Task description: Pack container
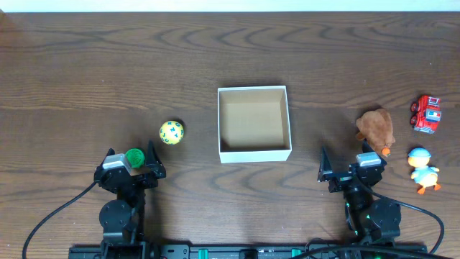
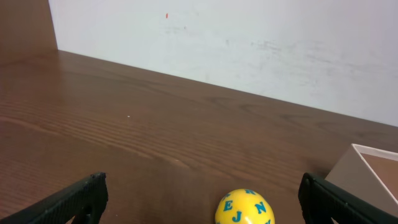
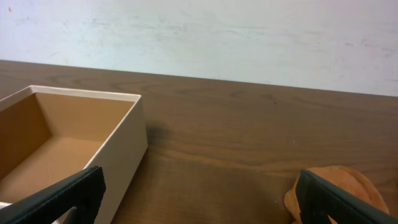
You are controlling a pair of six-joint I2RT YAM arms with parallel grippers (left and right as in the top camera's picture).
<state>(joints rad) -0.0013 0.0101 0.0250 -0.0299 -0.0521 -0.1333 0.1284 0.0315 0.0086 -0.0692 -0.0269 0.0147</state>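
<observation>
Farthest left in the overhead view, the left hand (image 1: 131,162) sits near the table's (image 1: 86,72) near edge, at about 8 o'clock from the box. Its fingers are spread wide and grip nothing, and its wrist view shows the yellow ball low between them. A small green round thing (image 1: 135,156) lies right at this hand. I cannot tell whether it rests on the table under the hand or belongs to the hand. Just past it, at 1 o'clock from the hand, is the yellow ball (image 1: 171,132) with blue letters, loose on the table and apart from the box. The container (image 1: 254,153) stands upright at the table's centre, open top up, and its brown floor is bare, with nothing inside. At 4 o'clock from it the right hand (image 1: 350,167) is likewise released, fingers apart and empty. The brown plush toy (image 1: 376,127) lies at 1 o'clock from that hand, close to it but not held. At the far right, well clear of the box, are the red toy truck (image 1: 426,114) and, at 6 o'clock from it, the duck toy (image 1: 422,167). By my reading, packing has not begun. No toy is in the box or in a grip, so every toy is left to be picked up and placed.
</observation>
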